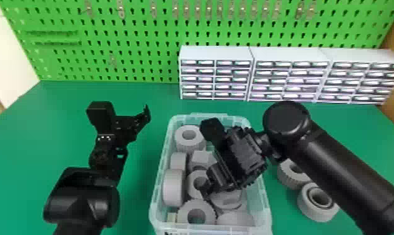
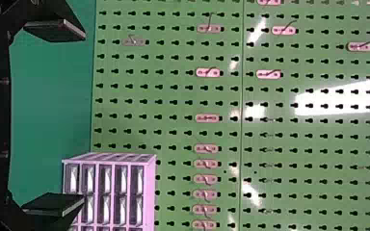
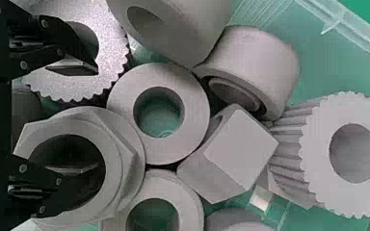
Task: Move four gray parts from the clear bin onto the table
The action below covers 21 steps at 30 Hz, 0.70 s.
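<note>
Gray parts [image 1: 174,189] crowd the bin's walls [image 1: 265,206] — right claw [image 1: 205,158] spread above, left claw [image 1: 123,110] spread well outside.

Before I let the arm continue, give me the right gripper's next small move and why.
Probably ease the open right gripper down toward the gray hexagonal part: one finger appears over its round hole, the other over the neighboring gray toothed ring, leaving the hexagonal part's wall between them.
</note>
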Each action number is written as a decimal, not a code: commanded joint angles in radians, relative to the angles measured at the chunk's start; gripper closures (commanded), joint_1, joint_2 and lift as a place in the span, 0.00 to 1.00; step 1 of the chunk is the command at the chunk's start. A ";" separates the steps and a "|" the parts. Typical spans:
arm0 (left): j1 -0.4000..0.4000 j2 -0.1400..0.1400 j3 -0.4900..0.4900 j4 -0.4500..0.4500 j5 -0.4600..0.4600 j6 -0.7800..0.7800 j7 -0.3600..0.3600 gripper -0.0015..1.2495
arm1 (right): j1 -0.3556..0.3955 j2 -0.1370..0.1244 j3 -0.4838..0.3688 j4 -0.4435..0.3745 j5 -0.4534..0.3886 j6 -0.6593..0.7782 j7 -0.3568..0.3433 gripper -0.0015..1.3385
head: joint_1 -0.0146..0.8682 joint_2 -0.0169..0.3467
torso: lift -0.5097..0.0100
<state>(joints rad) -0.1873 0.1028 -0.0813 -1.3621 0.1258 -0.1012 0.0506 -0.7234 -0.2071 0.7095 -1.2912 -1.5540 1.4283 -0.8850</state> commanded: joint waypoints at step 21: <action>0.005 0.002 0.002 0.000 0.003 -0.002 0.000 0.08 | -0.010 0.000 -0.007 0.023 -0.011 0.017 -0.002 0.81 | 0.80 0.24 | 0.88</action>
<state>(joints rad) -0.1832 0.1043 -0.0800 -1.3621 0.1283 -0.1028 0.0506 -0.7295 -0.2070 0.7035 -1.2671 -1.5646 1.4438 -0.8853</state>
